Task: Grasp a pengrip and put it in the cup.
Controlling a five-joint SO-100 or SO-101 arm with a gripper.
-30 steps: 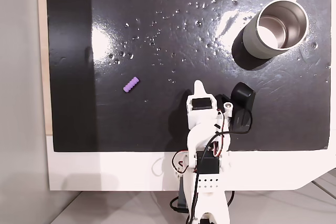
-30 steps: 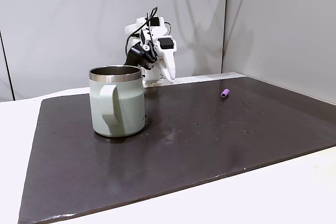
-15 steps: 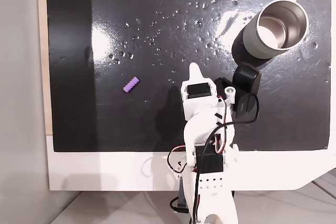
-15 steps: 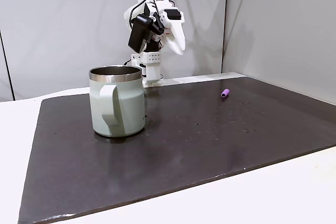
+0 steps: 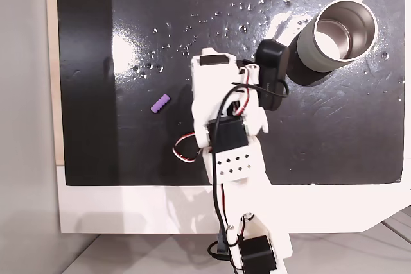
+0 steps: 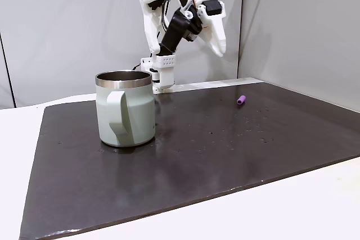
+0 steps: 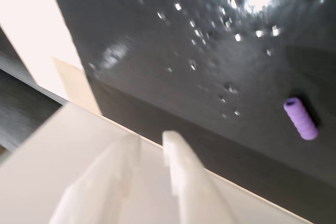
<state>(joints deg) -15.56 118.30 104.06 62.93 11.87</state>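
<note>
The pengrip (image 5: 160, 103) is a small light-purple ribbed tube lying on the black mat, left of the arm (image 5: 221, 104) in a fixed view from above. It also lies far right on the mat in a fixed side view (image 6: 241, 100) and at the right in the wrist view (image 7: 301, 118). The cup (image 5: 337, 35) is a steel mug standing upright at the mat's top right, handle pointing away from the arm; in the side view the cup (image 6: 125, 108) stands near the front left. My gripper (image 6: 221, 50) hangs high above the mat, pointing down, its fingers (image 7: 173, 148) close together and holding nothing.
The black mat (image 5: 128, 17) covers most of a white table (image 5: 128, 206), and a pale wooden strip (image 5: 51, 62) runs along its left edge. Small shiny specks dot the mat's middle. Grey walls (image 6: 67, 21) stand behind the arm.
The arm has risen and reached out over the mat, swinging left in the view from above, toward the pengrip. Pengrip and cup have not moved.
</note>
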